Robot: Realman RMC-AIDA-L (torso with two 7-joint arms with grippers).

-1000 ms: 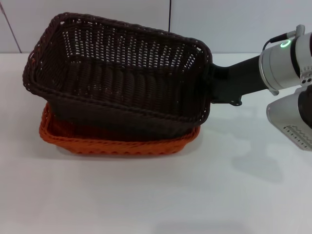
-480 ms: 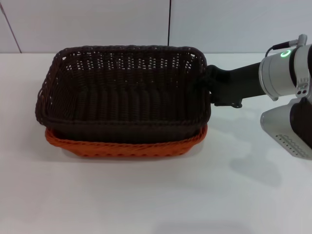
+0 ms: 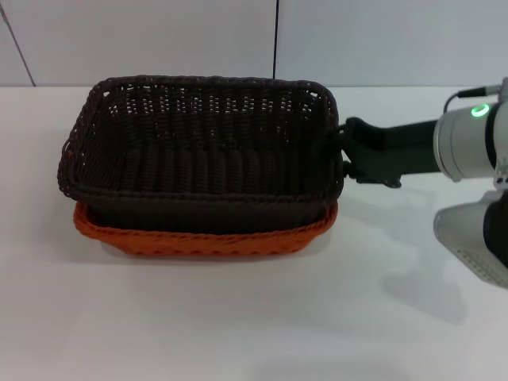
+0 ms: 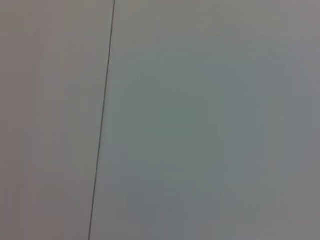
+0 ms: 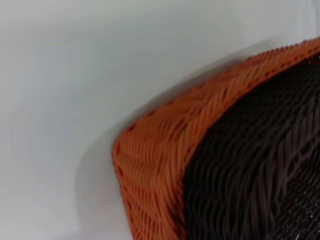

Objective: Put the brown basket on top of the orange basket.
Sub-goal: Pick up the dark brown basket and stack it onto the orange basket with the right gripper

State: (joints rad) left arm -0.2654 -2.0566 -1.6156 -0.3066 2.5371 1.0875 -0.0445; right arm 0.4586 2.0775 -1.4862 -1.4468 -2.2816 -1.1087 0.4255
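Brown basket sat nested in the orange basket; my right gripper touched its right rim, grip opening.

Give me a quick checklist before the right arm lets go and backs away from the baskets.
1. Brown basket nested in the orange basket: ok.
2. Brown basket sitting level, not tilted: ok.
3. Orange basket flat on the table: ok.
4. Right gripper at the brown basket's right-hand rim; opening now.
5. Table to the right free of things for the retreat: ok.
6. Left gripper out of the way: ok.
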